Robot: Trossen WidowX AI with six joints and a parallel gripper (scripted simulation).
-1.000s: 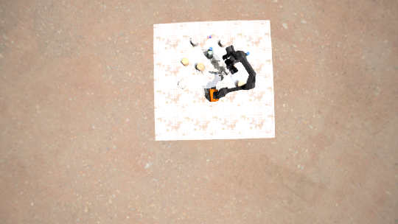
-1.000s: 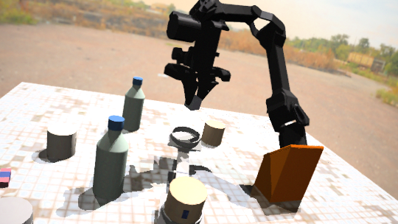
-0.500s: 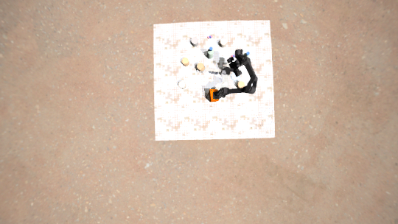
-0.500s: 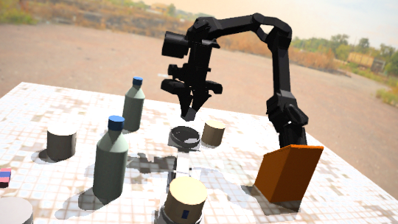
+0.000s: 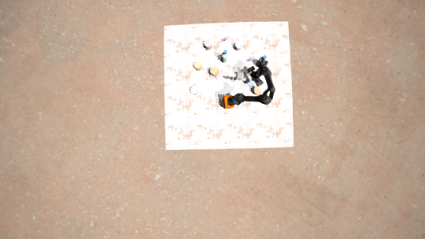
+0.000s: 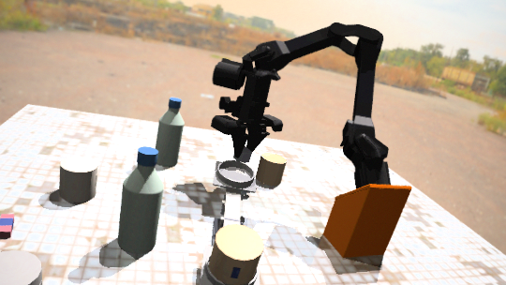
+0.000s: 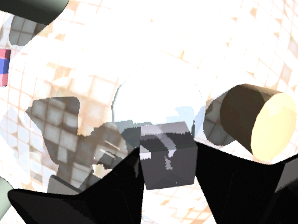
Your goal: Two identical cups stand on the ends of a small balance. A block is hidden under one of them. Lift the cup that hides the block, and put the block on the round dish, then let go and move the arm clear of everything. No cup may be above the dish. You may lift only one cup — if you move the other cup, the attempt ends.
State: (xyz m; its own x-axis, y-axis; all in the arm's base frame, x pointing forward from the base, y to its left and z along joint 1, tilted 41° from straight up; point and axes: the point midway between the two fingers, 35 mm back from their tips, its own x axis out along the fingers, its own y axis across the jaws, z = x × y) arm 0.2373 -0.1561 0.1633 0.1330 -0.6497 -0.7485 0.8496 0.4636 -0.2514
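My gripper (image 6: 244, 148) (image 7: 165, 151) is shut on a dark grey block (image 6: 242, 155) (image 7: 169, 169). In the wrist view the block overlaps the near edge of the pale round dish (image 7: 157, 100); its height above the dish is hard to tell. In the exterior view the block shows just behind the balance's empty ring holder (image 6: 235, 184). A tan-topped cup (image 5: 214, 71) (image 6: 239, 244) with a small blue mark stands on the balance's other end. Another tan-topped cup (image 5: 256, 90) (image 6: 270, 171) (image 7: 273, 125) stands upright on the table, beside the dish.
Two green-grey bottles (image 6: 139, 213) (image 6: 169, 138) with blue caps stand left of the balance in the exterior view. An orange block-like stand (image 5: 228, 101) (image 6: 363, 222) is by the arm's base. Grey cylinders (image 6: 78, 182) (image 6: 18, 268) and another tan-topped one (image 5: 197, 65) stand farther off.
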